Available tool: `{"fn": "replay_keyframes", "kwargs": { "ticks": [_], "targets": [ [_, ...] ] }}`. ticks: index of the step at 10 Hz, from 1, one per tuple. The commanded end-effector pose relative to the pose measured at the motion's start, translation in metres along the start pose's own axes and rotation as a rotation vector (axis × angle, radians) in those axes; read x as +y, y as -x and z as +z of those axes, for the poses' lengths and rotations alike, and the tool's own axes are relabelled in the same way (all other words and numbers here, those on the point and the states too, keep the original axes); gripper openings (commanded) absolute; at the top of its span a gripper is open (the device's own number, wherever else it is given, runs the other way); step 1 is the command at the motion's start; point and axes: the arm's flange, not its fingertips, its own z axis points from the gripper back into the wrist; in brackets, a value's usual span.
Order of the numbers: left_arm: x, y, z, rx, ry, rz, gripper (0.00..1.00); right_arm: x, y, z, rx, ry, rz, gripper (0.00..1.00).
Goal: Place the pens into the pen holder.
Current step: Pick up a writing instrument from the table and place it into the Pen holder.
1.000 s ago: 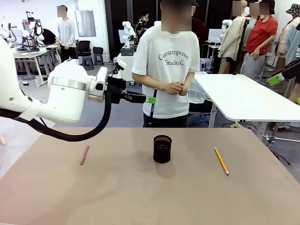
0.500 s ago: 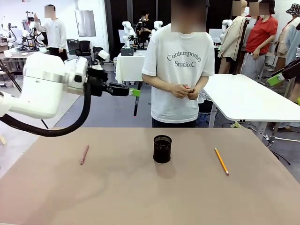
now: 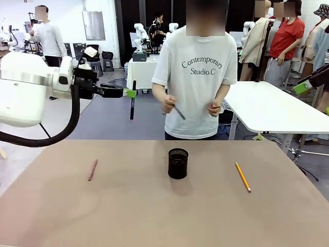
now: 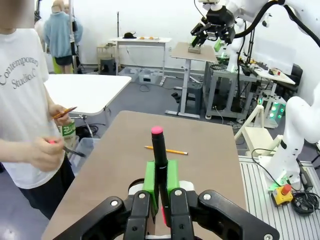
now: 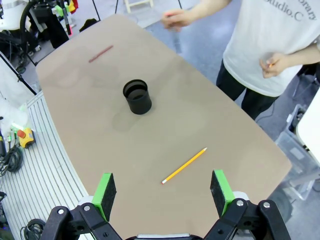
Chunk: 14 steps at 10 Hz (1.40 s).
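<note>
My left gripper (image 3: 128, 93) is high above the table's left half, shut on a black pen (image 3: 132, 103) that hangs straight down. In the left wrist view the pen's pink-red tip (image 4: 157, 131) rises above the closed green pads (image 4: 150, 176). The black mesh pen holder (image 3: 178, 163) stands upright mid-table. A reddish-brown pen (image 3: 92, 169) lies to its left and a yellow-orange pencil (image 3: 243, 177) to its right. My right gripper (image 5: 162, 192) is open, high over the table's right side, above the pencil (image 5: 184, 165) and off from the holder (image 5: 137, 96).
A person in a white T-shirt stands at the far edge, with a dark stick in one hand (image 3: 169, 105) and the other hand (image 3: 213, 109) raised. A white table (image 3: 267, 105) stands behind on the right. Open tabletop (image 3: 154, 216) lies in front of the holder.
My left arm has swung to the left, carrying the black pen away from the person. The person's clasped hands have parted, and one holds a dark stick.
</note>
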Motion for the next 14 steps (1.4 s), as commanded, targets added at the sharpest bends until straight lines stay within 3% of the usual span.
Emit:
{"fn": "replay_keyframes", "kwargs": {
  "ticks": [1,4,5,14],
  "targets": [
    [-0.0053,0.0058,0.008,-0.01,-0.03,-0.017,0.0,0.0004,-0.0009,0.0005,-0.003,-0.001,0.003,1.0],
    [-0.0002,0.0064,0.0056,-0.02,-0.068,0.0,0.0,0.0004,-0.0009,0.0005,-0.003,-0.001,0.003,1.0],
    [0.0007,0.0019,0.0086,0.001,-0.023,0.004,0.0,0.0004,-0.0009,0.0005,-0.003,-0.001,0.003,1.0],
    [0.0007,0.0019,0.0086,0.001,-0.023,0.004,0.0,0.0004,-0.0009,0.0005,-0.003,-0.001,0.003,1.0]
  ]
}}
